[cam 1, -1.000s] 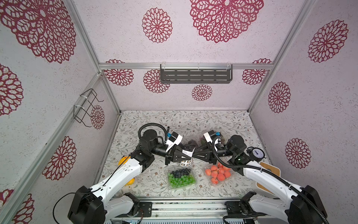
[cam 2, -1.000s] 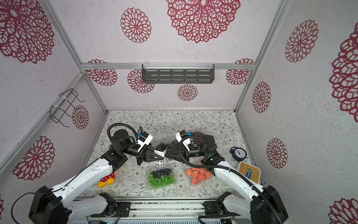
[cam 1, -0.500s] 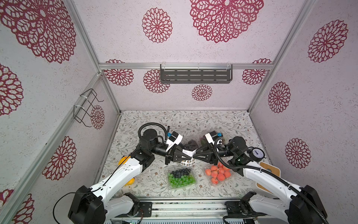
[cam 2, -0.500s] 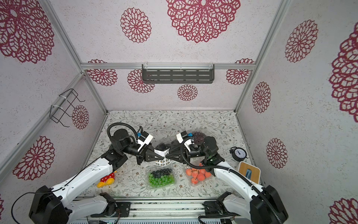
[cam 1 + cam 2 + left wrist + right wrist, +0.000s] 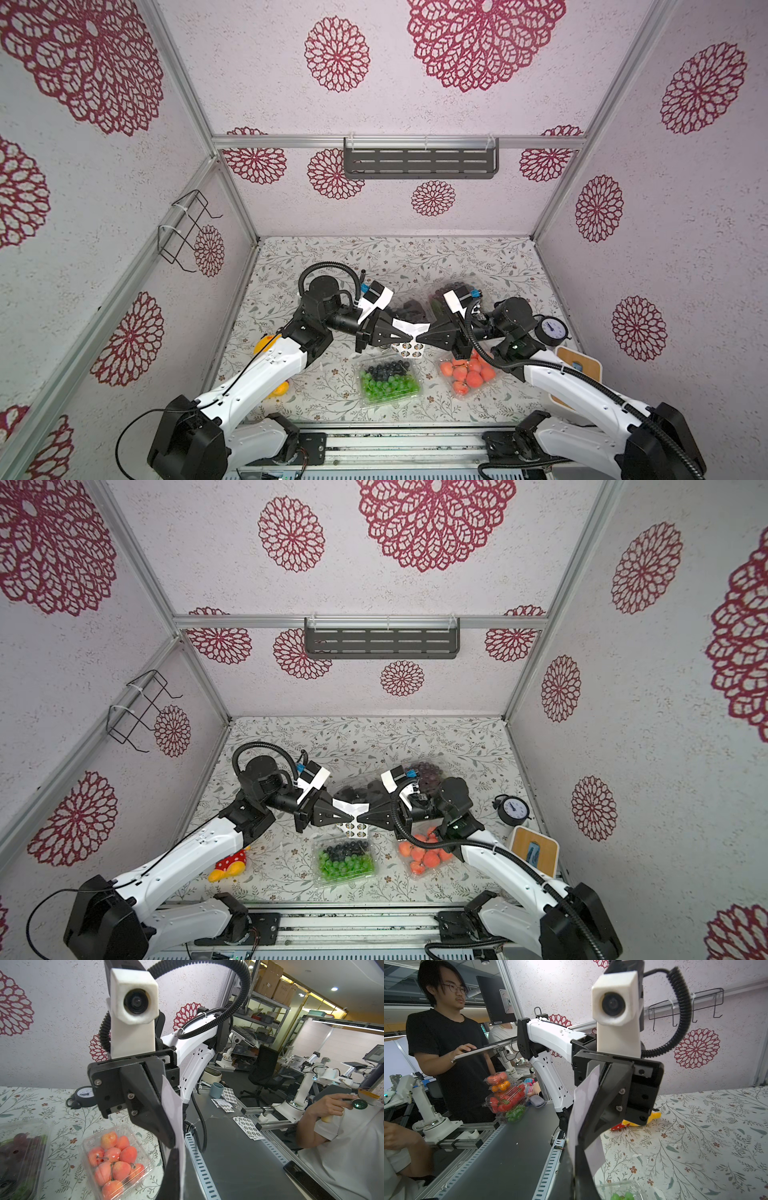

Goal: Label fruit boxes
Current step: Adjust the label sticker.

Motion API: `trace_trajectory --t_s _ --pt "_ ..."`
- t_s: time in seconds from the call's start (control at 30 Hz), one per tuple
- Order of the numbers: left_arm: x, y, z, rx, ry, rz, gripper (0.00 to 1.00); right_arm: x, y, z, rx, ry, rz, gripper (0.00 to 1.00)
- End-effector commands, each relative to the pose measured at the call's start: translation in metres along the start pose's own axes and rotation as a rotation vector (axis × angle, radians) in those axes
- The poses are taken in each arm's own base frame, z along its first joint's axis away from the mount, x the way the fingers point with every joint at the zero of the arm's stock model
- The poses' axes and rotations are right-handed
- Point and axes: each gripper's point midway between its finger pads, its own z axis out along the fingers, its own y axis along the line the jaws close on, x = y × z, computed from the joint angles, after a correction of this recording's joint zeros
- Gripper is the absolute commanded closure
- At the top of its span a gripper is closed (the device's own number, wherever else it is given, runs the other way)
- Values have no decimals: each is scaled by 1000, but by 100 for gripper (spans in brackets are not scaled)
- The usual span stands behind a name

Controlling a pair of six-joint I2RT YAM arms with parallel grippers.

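Above mid-table, the left gripper [image 5: 408, 337] and right gripper [image 5: 420, 338] met tip to tip, each clenched on the sheet [image 5: 409, 352], whose stickers showed in both top views. Nearer the arm bases, the green box [image 5: 388, 380] and orange box [image 5: 467, 374] lay side by side on the table [image 5: 324, 257], apart from each other. Behind the grippers sat the black box [image 5: 409, 308] and purple box [image 5: 424, 771], both partly hidden.
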Motion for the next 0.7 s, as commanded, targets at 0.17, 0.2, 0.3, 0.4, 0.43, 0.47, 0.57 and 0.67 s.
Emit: trace_trajectory --t_s 0.17,0.2,0.3,0.4,0.43,0.47,0.57,0.67 --pt "-10 -10 -4 -8 -14 69 95 -9 13 -2 -22 7 -82 100" --pt "-10 -10 -4 -8 -13 69 95 -9 12 -2 -20 6 -81 100" --pt "-8 -9 -4 -10 -7 60 91 -10 10 -1 -16 4 -76 100" --pt "-5 -6 -2 9 6 35 96 -13 10 -1 -20 -1 -75 100" --pt "-4 -5 -2 14 9 29 97 -13 10 -1 -21 -2 -75 100" --pt "-4 -3 -1 16 11 21 97 -14 10 -1 -22 -3 -75 100" --pt "-3 2 0 15 14 8 100 -14 9 0 -30 -5 -69 100" --pt "-3 1 0 26 17 7 100 -14 8 1 -36 -5 -65 100"
